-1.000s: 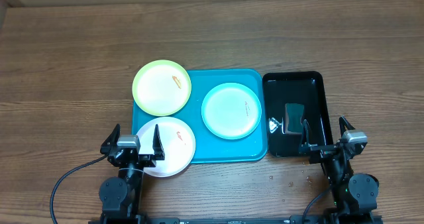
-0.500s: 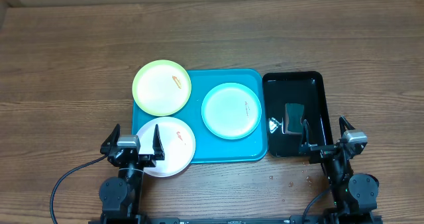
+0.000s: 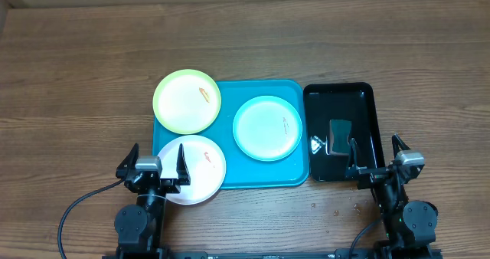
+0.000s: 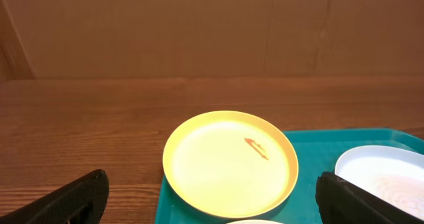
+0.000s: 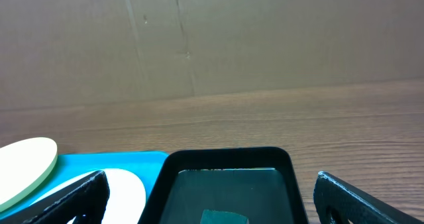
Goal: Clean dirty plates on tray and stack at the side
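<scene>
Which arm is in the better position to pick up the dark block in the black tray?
The right. The right gripper is open at the black tray, with the dark block close ahead. The left gripper sits by the white plate, beyond the blue tray.

lab-like test bench, wood-grain table [image 3: 76, 60], cardboard wall [image 4: 199, 25] behind

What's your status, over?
Left gripper open, empty; right gripper open, empty. Yellow-green plate, white plate, cyan plate on tray, smeared, unstacked; first two overhang its far and near edges. Nothing on top of them.
</scene>
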`<state>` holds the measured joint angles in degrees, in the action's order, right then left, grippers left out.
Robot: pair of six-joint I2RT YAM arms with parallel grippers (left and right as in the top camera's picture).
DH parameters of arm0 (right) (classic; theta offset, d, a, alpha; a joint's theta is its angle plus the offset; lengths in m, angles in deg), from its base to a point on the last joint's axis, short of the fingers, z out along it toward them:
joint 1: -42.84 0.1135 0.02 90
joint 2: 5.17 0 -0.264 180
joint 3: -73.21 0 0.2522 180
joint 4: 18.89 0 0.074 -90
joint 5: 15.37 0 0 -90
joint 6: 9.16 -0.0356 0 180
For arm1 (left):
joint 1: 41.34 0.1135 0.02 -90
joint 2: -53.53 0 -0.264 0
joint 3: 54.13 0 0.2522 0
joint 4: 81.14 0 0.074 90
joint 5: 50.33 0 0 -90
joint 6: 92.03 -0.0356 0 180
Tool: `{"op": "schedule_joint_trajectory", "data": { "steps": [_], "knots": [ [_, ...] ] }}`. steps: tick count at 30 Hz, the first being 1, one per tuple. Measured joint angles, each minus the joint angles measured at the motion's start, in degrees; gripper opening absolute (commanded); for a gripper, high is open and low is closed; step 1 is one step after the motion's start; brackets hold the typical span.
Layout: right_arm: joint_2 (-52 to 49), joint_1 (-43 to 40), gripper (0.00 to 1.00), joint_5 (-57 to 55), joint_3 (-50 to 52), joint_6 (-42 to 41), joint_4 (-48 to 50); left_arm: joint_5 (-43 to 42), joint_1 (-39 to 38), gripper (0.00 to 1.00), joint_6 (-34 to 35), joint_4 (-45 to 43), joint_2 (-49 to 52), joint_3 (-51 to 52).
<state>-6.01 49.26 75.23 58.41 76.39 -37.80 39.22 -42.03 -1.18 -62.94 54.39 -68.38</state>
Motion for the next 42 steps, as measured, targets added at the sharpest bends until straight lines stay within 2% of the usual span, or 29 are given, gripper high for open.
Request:
{"op": "schedule_joint_trajectory", "data": {
  "steps": [19,22,28,31,37,42],
  "knots": [
    [0.0,0.0,1.00,0.0,0.0,0.0,0.0,-0.9,0.0,1.00,0.5,-0.1,0.0,0.0],
    [0.0,0.0,1.00,0.0,0.0,0.0,0.0,-2.7,0.0,1.00,4.3,-0.3,0.0,0.0],
    [0.0,0.0,1.00,0.0,0.0,0.0,0.0,-4.7,0.0,1.00,17.2,-0.5,0.0,0.0],
    [0.0,0.0,1.00,0.0,0.0,0.0,0.0,-6.1,0.0,1.00,21.4,-0.7,0.0,0.0],
    [0.0,0.0,1.00,0.0,0.0,0.0,0.0,-14.3,0.0,1.00,24.7,-0.6,0.0,-0.3],
    [0.0,0.0,1.00,0.0,0.0,0.0,0.0,-17.3,0.0,1.00,25.6,8.3,0.3,-6.6]
  ]
}}
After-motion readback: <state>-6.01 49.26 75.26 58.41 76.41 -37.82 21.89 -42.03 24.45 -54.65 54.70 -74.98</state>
